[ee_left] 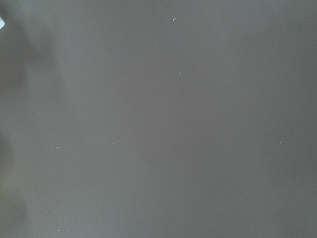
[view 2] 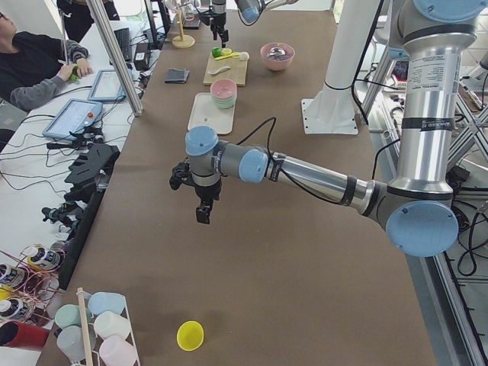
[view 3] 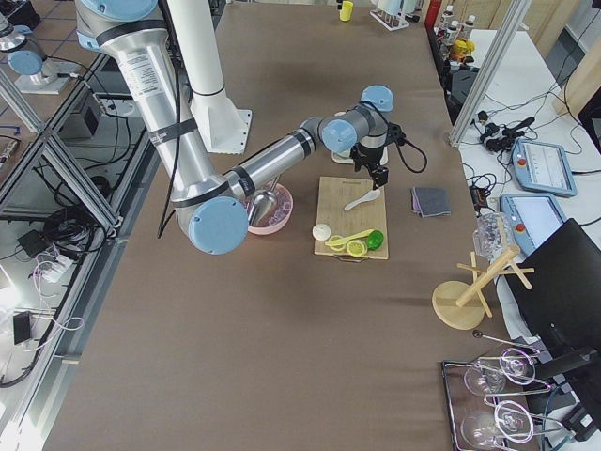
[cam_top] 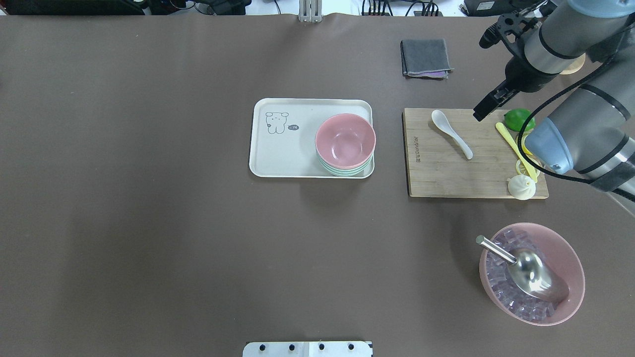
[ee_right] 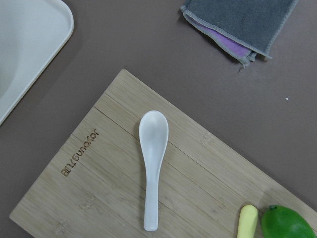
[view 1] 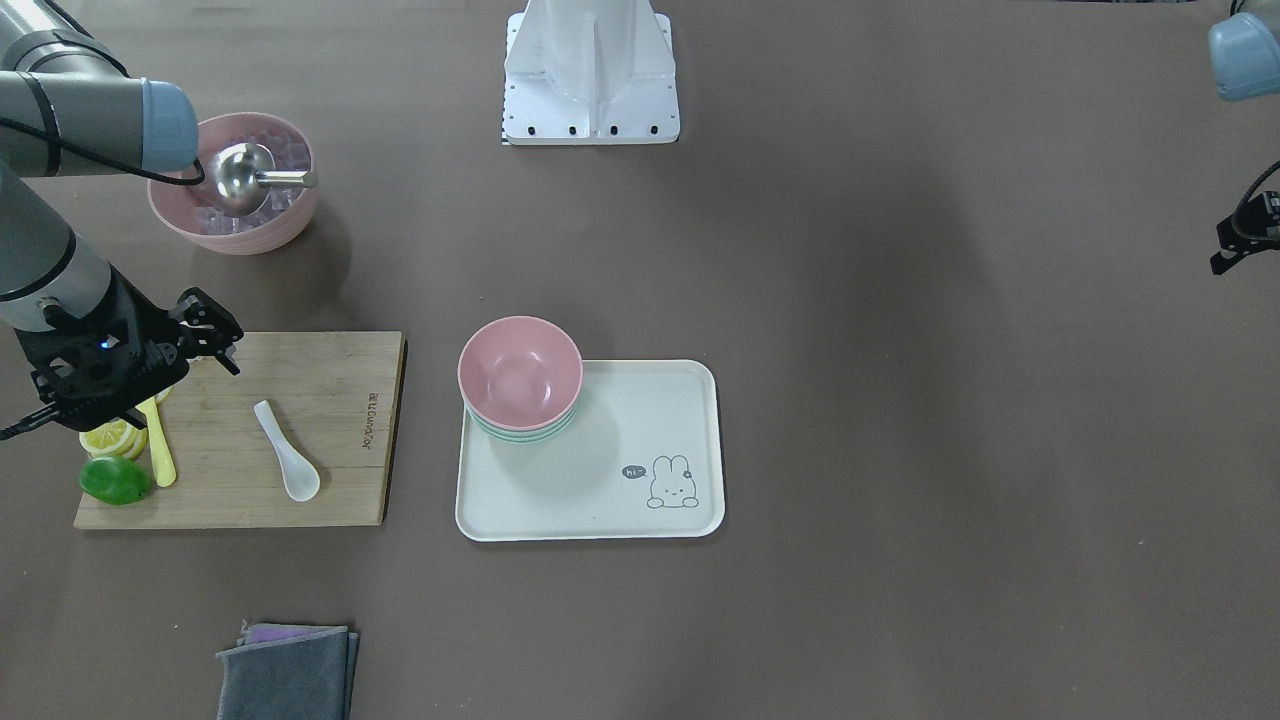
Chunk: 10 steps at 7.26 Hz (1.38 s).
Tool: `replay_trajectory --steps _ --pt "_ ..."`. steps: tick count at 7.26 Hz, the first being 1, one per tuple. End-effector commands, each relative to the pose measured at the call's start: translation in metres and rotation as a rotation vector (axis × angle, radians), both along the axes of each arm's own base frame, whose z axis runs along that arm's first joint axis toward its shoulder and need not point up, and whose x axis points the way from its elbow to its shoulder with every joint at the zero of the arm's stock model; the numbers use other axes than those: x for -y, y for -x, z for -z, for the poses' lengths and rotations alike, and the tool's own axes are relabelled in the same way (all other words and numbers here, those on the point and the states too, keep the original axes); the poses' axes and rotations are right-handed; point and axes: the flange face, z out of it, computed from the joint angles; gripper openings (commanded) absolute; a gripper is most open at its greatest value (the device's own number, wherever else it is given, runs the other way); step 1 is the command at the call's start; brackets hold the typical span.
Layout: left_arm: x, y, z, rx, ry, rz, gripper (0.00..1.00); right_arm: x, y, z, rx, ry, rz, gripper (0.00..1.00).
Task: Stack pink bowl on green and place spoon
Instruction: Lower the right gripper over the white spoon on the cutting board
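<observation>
The pink bowl (view 1: pixel 520 372) sits nested on the green bowl (view 1: pixel 520 432) at the corner of the white tray (view 1: pixel 640 440), as the overhead view also shows (cam_top: pixel 346 140). A white spoon (ee_right: pixel 152 163) lies flat on the wooden cutting board (ee_right: pixel 208 188), bowl end toward the grey cloth; it also shows in the overhead view (cam_top: pixel 450 127). My right gripper (view 1: pixel 220 345) hovers above the board's far corner, beside the spoon, open and empty. My left gripper (view 2: pixel 202 210) hangs over bare table far from the tray; I cannot tell whether it is open or shut.
On the board lie a yellow spoon (cam_top: pixel 516 151), a lime (cam_top: pixel 518 119), lemon slices (view 1: pixel 110 437) and a white dumpling-shaped item (cam_top: pixel 522 187). A large pink bowl (cam_top: pixel 570 267) of ice holds a metal scoop (cam_top: pixel 531 270). A folded grey cloth (cam_top: pixel 425 58) lies beyond the board.
</observation>
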Motion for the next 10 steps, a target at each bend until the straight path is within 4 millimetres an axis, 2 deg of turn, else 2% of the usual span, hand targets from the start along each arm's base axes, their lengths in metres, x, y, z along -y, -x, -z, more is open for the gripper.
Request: replay_trajectory --steps 1,10 --pt "0.0008 -0.0002 -0.0019 0.001 0.004 0.001 0.99 0.0024 0.0142 -0.0014 -0.011 -0.016 0.007 0.99" --pt "0.001 -0.0012 -0.0049 0.001 0.015 0.003 0.98 0.0065 0.0228 0.001 -0.012 -0.015 0.015 0.99"
